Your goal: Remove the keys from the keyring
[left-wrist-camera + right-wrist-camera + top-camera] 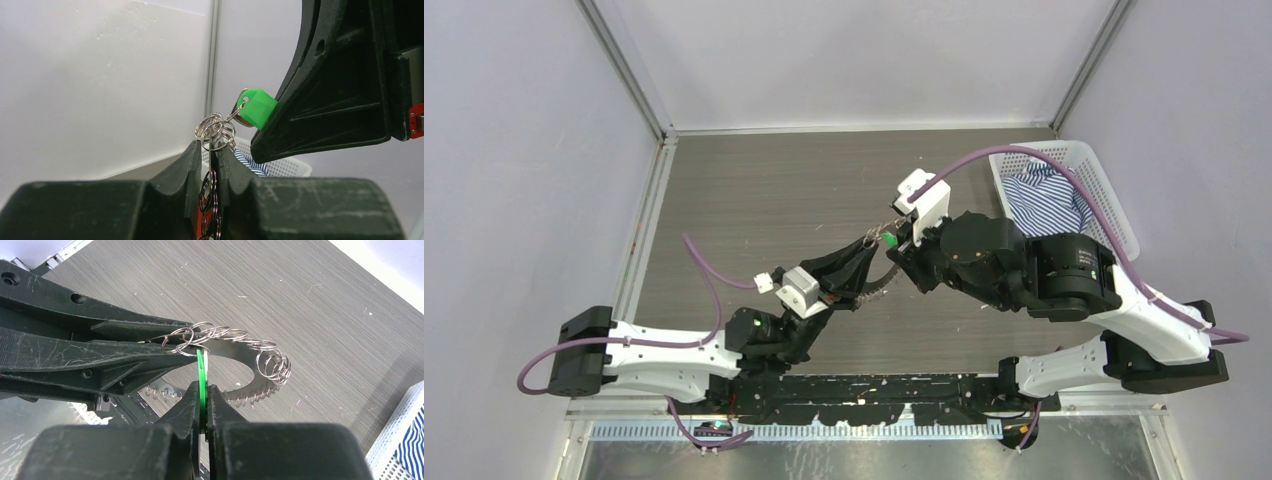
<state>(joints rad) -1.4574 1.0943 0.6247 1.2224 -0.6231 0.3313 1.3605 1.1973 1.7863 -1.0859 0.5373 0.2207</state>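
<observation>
- Keys [265, 385]: whole bunch held mid-air above the table [325, 315], between the two arms. The fan hangs below the grip point.
- Left jaws: pressed together on the keyring [215, 131], w/ several small wire rings bunched just above the tips.
- Right jaws: pinching the green key [256, 107] by its plastic head, edge-on btw the tips.
- Step, prob.: work the green key off the ring, w/ the left side as anchor.
- Risk 1: a straight pull w/o threading thru the split could drag the ring out of the left jaws, and the bunch drops.
- Risk 2: the smooth plastic head is only thinly gripped, so it may twist or slide out under load.
- Risk 3: the rings are tangled at the pinch. Following the wrong loop won't free the key.
</observation>
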